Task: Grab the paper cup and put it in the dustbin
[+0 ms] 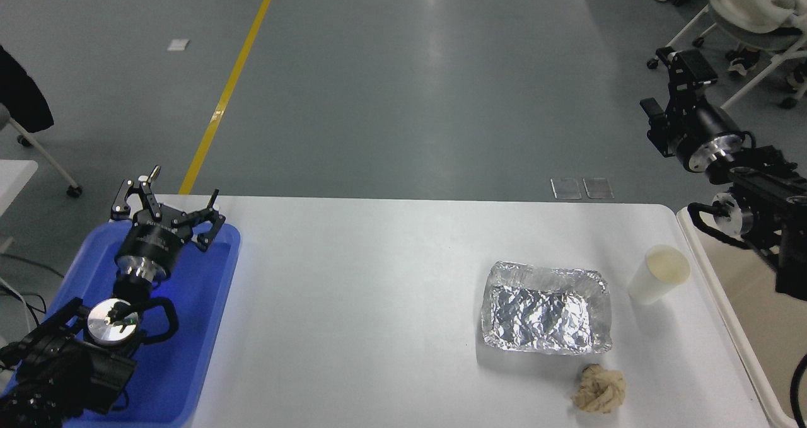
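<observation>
The paper cup (659,274) stands upright on the white table near its right edge, with its cream inside showing. The cream-beige dustbin (722,311) lies just right of the table; only its left rim and part of its inside show. My right gripper (669,82) is open and empty. It is raised well above and behind the cup, over the floor past the table's far right corner. My left gripper (166,202) is open and parked over the blue tray (208,302) at the lower left.
A foil tray (546,316) sits just left of the cup. A crumpled tan paper ball (599,388) lies in front of the foil tray. White office chairs (750,12) stand on the floor at the top right.
</observation>
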{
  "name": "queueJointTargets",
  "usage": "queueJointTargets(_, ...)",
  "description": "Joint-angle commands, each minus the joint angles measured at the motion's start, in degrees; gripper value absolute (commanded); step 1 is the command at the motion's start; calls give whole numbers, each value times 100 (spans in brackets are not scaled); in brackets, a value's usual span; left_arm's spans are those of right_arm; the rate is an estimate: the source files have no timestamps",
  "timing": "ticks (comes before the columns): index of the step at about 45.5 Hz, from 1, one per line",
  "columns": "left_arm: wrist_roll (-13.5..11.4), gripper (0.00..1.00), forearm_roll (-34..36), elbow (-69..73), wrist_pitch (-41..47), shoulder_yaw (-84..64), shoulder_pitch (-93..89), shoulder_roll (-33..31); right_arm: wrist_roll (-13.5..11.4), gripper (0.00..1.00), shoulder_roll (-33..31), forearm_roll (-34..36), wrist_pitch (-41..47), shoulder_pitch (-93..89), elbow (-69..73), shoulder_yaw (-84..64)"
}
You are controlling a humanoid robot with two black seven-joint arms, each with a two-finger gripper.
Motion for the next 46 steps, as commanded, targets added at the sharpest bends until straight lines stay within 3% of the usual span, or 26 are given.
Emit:
queueJointTargets(1, -1, 100, -1, -2, -2, 1, -5, 2, -1163, 100, 347, 4, 424, 1454, 178, -3605)
queueJointTargets(5, -9, 100, -1, 7, 6, 1, 4, 2, -1401, 100, 382, -48, 811, 1779, 257, -4239)
queueJointTargets(12, -9, 100, -1, 7, -2, 1, 4, 2, -1410, 100, 164, -820, 1584, 2236, 582, -4443)
queueJointTargets(22, -1, 100, -1, 7, 6, 1, 4, 2, -1392, 100, -505, -2078, 2024, 3247, 2321, -4653)
queueJointTargets(35, -1, 100, -1, 7, -2, 1, 4, 2, -1392, 100, -1050, -2149, 3386, 3933, 3060, -4680)
queueJointTargets(46, -1, 100, -1, 7, -2, 1, 4, 2, -1401, 100, -1384, -2184, 3922, 4574, 3983, -4698)
